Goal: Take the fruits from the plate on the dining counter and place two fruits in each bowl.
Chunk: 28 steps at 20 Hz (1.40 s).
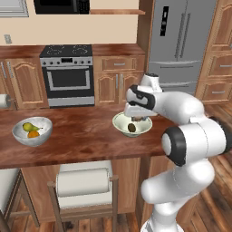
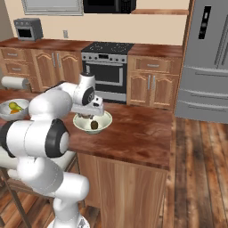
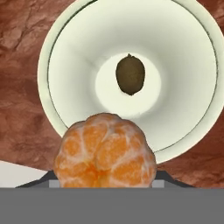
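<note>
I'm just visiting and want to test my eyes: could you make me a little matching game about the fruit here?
Things:
1. peeled orange fruit
2. dark brown fruit
3. pear

Places:
A. lying at the bottom of the bowl under the hand
B. in the far bowl, beside an orange fruit
C. gripped by the hand, above the near bowl

Pairs: 1-C, 2-A, 3-B

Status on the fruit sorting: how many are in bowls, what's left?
Done: the left bowl holds the pear and an orange; the right bowl holds the olive-brown fruit. In hand: the gripper holds a peeled tangerine over that bowl. Left: release it there.
</note>
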{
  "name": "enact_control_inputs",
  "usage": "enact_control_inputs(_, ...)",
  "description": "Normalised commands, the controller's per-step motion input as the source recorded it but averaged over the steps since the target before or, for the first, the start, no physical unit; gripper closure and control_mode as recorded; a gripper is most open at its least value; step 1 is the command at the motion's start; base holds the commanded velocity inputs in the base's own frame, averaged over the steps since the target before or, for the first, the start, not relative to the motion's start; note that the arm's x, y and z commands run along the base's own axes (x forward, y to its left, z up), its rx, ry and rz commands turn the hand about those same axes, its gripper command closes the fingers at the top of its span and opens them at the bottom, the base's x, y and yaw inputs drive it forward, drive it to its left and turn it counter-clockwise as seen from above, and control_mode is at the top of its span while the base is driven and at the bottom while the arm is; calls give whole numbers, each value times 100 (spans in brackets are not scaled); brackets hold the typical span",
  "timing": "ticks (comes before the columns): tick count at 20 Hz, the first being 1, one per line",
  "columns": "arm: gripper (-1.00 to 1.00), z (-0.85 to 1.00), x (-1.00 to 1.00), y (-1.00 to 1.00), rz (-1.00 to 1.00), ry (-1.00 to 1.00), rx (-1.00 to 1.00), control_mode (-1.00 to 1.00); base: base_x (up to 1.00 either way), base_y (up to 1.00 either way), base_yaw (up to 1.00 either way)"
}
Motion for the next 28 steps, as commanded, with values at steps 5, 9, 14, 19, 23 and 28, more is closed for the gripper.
enact_control_inputs(5, 100, -47, 36, 8, 0, 4, 0, -100, 0, 0, 0)
enact_control_inputs(9, 100, -12, 25, -13, 0, 0, 0, -100, 0, 0, 0)
enact_control_inputs(14, 100, -7, 38, -6, 0, 0, 0, -100, 0, 0, 0)
enact_control_inputs(19, 100, 0, 9, 0, 0, 0, 0, -100, 0, 0, 0)
enact_control_inputs(23, 100, -5, -26, -1, 0, -1, 0, -100, 0, 0, 0)
enact_control_inputs(28, 100, -32, -2, 0, 0, 0, 0, -100, 0, 0, 0)
